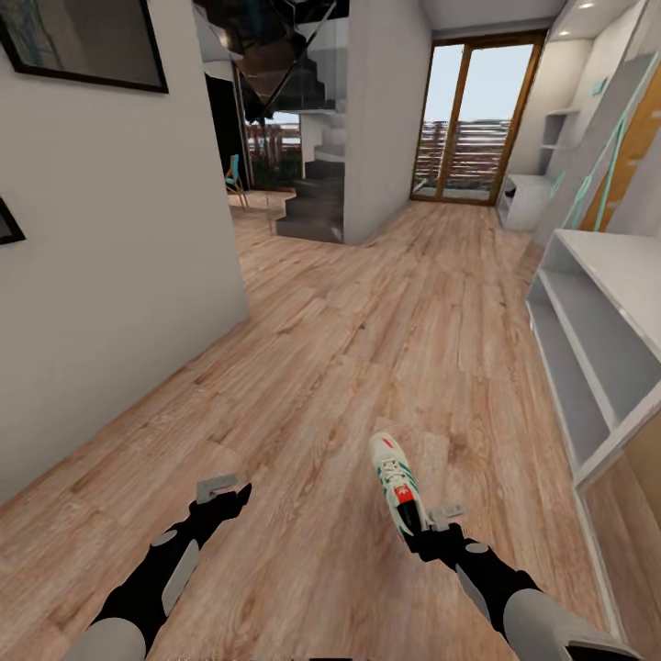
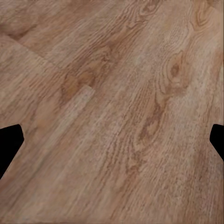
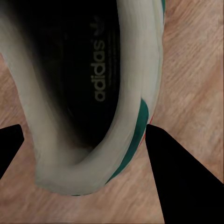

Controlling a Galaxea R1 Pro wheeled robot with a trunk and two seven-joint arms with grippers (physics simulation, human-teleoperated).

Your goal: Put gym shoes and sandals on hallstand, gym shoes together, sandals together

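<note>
Right tool [image 1: 424, 527] is clamped on the heel end of a gym shoe [image 1: 396, 479], white with green stripes and a red tongue patch, toe pointing away up the corridor. Whether the sole rests on the corridor floor [image 1: 367, 349] or hangs just above it is hard to judge from the head view. The heel itself is hidden behind the black tool.

In the right wrist view the shoe [image 3: 93, 93] shows its dark opening with adidas lettering on the insole; one black finger [image 3: 177, 177] presses the outer green-striped heel wall, the other finger [image 3: 8, 144] shows at the far edge of the picture, mostly cut off.

Left tool [image 1: 223, 496] hangs over bare planks on the far side of the shoe from the hallstand [image 1: 597, 349], holding nothing. In the left wrist view its fingers [image 2: 9, 142] sit wide apart at the frame edges, wood grain [image 2: 112, 112] between them.

The hallstand stands beside the shoe, white shelves slanting out of frame, its near end cut off. Beyond the shoe, a dark staircase [image 1: 312, 197] and a glazed door [image 1: 473, 119].
</note>
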